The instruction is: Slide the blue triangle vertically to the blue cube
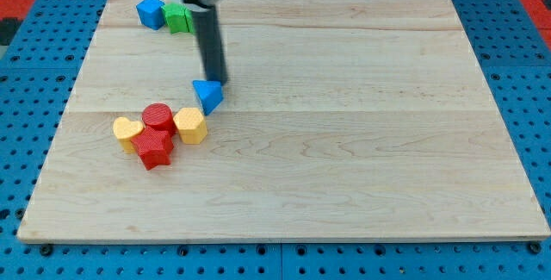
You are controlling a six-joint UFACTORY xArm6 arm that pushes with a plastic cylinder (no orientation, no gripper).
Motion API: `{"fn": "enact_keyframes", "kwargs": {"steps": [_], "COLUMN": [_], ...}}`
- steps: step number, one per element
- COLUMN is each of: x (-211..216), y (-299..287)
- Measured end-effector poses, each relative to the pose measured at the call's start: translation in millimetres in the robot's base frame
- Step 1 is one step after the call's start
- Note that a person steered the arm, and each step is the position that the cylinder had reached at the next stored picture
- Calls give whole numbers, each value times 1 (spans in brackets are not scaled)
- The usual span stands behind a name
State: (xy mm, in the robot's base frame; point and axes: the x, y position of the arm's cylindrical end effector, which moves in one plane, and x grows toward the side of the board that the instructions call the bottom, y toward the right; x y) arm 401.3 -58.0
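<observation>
The blue triangle (207,96) lies on the wooden board left of centre. My tip (215,83) rests at the triangle's upper right edge, touching or nearly touching it. The rod rises from there toward the view's top. The blue cube (150,11) sits near the board's top-left corner, well above and left of the triangle.
A green block (179,18) touches the blue cube's right side. Below and left of the triangle is a cluster: a red cylinder (158,117), a red star-like block (153,149), a yellow heart (127,130) and a yellow block (190,125).
</observation>
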Motion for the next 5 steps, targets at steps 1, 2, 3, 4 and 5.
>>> {"fn": "enact_keyframes", "kwargs": {"steps": [1,2,3,4,5], "x": [39,35,-1,-47,-49], "y": [37,-17,-93,-148,-165]}}
